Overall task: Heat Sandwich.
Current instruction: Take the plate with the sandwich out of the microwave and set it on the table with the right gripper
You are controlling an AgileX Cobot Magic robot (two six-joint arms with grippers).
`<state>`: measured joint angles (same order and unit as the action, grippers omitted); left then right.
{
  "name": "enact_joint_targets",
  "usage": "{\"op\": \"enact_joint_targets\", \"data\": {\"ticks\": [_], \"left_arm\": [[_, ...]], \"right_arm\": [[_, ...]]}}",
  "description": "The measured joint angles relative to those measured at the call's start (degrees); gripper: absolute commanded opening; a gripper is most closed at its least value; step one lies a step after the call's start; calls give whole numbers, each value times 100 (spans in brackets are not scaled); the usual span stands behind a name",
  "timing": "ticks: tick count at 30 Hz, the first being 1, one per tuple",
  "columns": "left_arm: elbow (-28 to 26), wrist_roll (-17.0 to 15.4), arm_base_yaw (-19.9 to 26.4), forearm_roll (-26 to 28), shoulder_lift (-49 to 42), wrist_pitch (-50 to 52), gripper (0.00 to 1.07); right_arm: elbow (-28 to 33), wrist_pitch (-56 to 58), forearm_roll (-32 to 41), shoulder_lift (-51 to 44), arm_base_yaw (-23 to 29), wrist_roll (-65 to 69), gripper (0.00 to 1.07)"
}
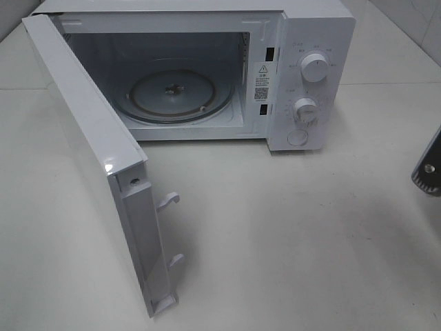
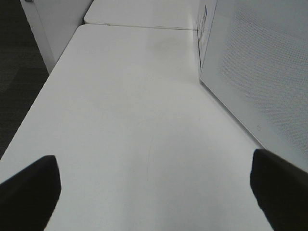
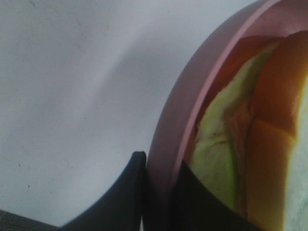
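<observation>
In the right wrist view my right gripper (image 3: 159,195) is shut on the rim of a round pink plate (image 3: 192,91), one finger (image 3: 122,192) outside the rim and one inside. On the plate lies the sandwich (image 3: 269,139), with golden-brown crust and pale green filling. Plate and sandwich are outside the exterior high view, where only a dark part of the right arm (image 1: 428,165) shows at the right edge. My left gripper (image 2: 154,192) is open and empty over the bare table, beside the microwave door (image 2: 260,72).
A white microwave (image 1: 313,41) stands at the back of the white table (image 1: 289,241). Its door (image 1: 89,145) is swung wide open toward the front left. Its glass turntable (image 1: 172,93) is bare. Two knobs and a button sit on its right panel.
</observation>
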<state>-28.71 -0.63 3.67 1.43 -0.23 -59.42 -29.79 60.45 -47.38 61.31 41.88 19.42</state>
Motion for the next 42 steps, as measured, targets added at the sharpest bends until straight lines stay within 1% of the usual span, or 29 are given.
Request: {"op": "enact_joint_targets", "data": {"ticks": [3, 8, 11, 16, 17, 20, 22, 23, 26, 30, 31, 32, 36, 37, 40, 42], "left_arm": [[0, 0, 0, 0, 0, 0, 99], [0, 0, 0, 0, 0, 0, 99], [0, 0, 0, 0, 0, 0, 99], [0, 0, 0, 0, 0, 0, 99], [0, 0, 0, 0, 0, 0, 99], [0, 0, 0, 0, 0, 0, 99], [0, 0, 0, 0, 0, 0, 99], [0, 0, 0, 0, 0, 0, 99], [0, 0, 0, 0, 0, 0, 99], [0, 0, 0, 0, 0, 0, 99], [0, 0, 0, 0, 0, 0, 99], [0, 0, 0, 0, 0, 0, 99], [0, 0, 0, 0, 0, 0, 99], [0, 0, 0, 0, 0, 0, 99], [0, 0, 0, 0, 0, 0, 99], [0, 0, 0, 0, 0, 0, 99]], "right_arm": [[-115, -6, -86, 178, 0, 201, 0], [-493, -23, -229, 779, 0, 710, 0], [-602, -29, -229, 968, 0, 848, 0], [-963, -34, -229, 1536, 0, 1243, 0], [-963, -34, -229, 1536, 0, 1243, 0], [-1261, -52, -223, 1862, -29, 1450, 0], [-1324, -63, -212, 1948, -69, 1495, 0], [-1473, -74, -166, 2120, -178, 1547, 0], [-1667, -74, -120, 2395, -447, 1633, 0], [-1816, -80, -115, 2555, -596, 1639, 0], [-1891, -103, -109, 2664, -710, 1639, 0], [-1891, -103, -109, 2664, -710, 1639, 0], [-2000, -241, -109, 2848, -1089, 1639, 0], [-2000, -241, -109, 2848, -1089, 1639, 0], [-2000, -372, -103, 2997, -1341, 1644, 0], [-2000, -395, -103, 3048, -1398, 1644, 0]]}}
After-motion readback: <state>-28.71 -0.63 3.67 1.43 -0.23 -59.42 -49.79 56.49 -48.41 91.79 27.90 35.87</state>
